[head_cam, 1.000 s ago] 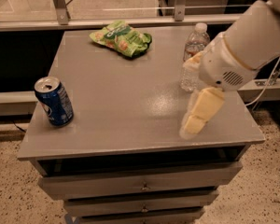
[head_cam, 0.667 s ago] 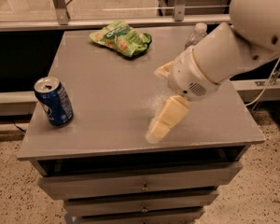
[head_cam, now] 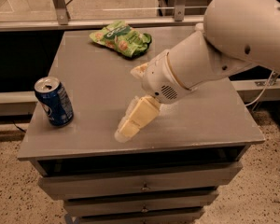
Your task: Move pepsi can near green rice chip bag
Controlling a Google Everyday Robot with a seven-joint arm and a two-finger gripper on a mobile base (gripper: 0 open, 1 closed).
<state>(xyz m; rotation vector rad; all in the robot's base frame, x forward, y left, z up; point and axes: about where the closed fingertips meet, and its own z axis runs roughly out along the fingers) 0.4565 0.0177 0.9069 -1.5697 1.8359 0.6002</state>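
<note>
Camera view looks down on the gripper (head_cam: pixel 129 101), which hangs over the front middle of the grey cabinet top (head_cam: pixel 93 78), pointing down and to the left. Its two cream fingers (head_cam: pixel 137 118) stand spread apart: the nearer one reaches low toward the front edge of the top, while the farther one shows only as a short cream tip beside the wrist. Nothing sits between them. I cannot tell whether the lower fingertip touches the surface or stops just above it.

Behind the fingers comes the round white wrist housing (head_cam: pixel 165 80) with a small speaker-like grille, and from it the thick white arm (head_cam: pixel 228 41) rises to the upper right and fills that corner.

The pepsi can (head_cam: pixel 54 101) stands upright near the front left corner of the top, well apart from the gripper, with its silver top and opened tab showing. The green rice chip bag (head_cam: pixel 122 38) lies flat and crinkled at the back edge, near the middle, well apart from the can and just beyond the wrist.

Under the top, the cabinet has stacked grey drawers (head_cam: pixel 140 186) with small pulls. It stands on a speckled floor (head_cam: pixel 11 190). A pale cable (head_cam: pixel 267 85) hangs at the right, below the arm.
</note>
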